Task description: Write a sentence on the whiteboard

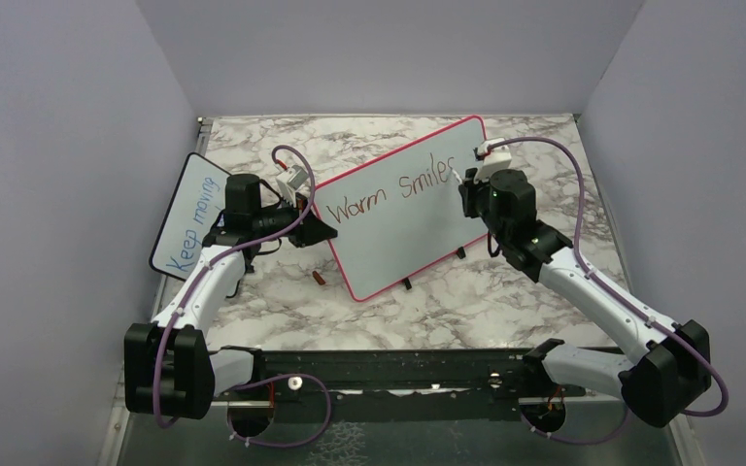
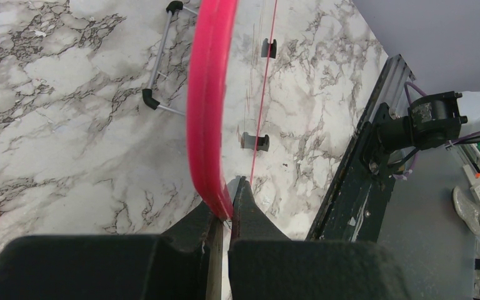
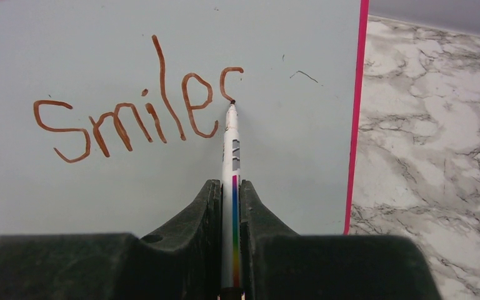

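The whiteboard (image 1: 408,209) with its pink-red frame stands tilted on the marble table. On it the sentence (image 1: 389,194) reads "Warm Smile" in red-brown, with a part-drawn last letter (image 3: 228,81). My right gripper (image 3: 232,190) is shut on a white marker (image 3: 232,140) with a rainbow stripe; its tip touches the board at that last letter. My left gripper (image 2: 228,206) is shut on the board's left edge, the pink frame (image 2: 209,106) running up between its jaws. In the overhead view the right gripper (image 1: 466,184) is at the board's upper right, the left gripper (image 1: 316,231) at its left edge.
A smaller black-framed board (image 1: 189,216) with blue writing "Keep moving" leans at the left wall. A small red-brown cap (image 1: 321,278) lies on the marble table (image 1: 466,301) in front of the whiteboard. Black feet (image 2: 255,140) stick out under the board. The dark base rail (image 1: 398,369) runs along the near edge.
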`<state>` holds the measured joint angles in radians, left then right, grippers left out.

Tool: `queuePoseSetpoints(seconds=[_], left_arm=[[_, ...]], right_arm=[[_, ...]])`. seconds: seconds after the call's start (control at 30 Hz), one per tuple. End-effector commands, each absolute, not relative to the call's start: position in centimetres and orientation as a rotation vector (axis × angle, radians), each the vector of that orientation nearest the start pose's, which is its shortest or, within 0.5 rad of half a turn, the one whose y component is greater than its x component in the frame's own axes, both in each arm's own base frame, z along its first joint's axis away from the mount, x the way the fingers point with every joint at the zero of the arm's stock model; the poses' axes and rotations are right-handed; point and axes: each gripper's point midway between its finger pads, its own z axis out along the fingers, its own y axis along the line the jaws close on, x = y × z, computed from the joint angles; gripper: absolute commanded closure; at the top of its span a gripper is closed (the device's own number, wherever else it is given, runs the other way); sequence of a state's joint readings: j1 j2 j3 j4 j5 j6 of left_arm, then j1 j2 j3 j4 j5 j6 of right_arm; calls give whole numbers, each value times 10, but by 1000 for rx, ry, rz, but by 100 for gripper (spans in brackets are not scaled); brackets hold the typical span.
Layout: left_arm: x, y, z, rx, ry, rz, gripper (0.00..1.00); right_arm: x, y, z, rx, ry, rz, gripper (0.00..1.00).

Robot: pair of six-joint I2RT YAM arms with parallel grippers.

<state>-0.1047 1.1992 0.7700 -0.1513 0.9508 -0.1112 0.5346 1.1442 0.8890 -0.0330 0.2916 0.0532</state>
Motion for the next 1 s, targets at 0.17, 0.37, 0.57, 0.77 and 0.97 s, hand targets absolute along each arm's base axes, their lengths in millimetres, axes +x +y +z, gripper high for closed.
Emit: queuePoseSetpoints(seconds=[0.17,0.37,0.57,0.77,0.97], left_arm=[[284,-161,158,543,2069,-1001,100],[285,-160,158,541,2068,-998,100],[285,-160,159,540,2067,-998,100],[284,-160,158,537,2067,-998,100],[284,-160,158,532,2070,-994,100]], right_arm=[[349,138,231,-190,1871,77,99],[344,145,227,-235,1895,119,100],[339,153,227,-271,1902,173,99],[341,159,235,-264,1873,214,100],[339,155,246,-237,1839,213,100]])
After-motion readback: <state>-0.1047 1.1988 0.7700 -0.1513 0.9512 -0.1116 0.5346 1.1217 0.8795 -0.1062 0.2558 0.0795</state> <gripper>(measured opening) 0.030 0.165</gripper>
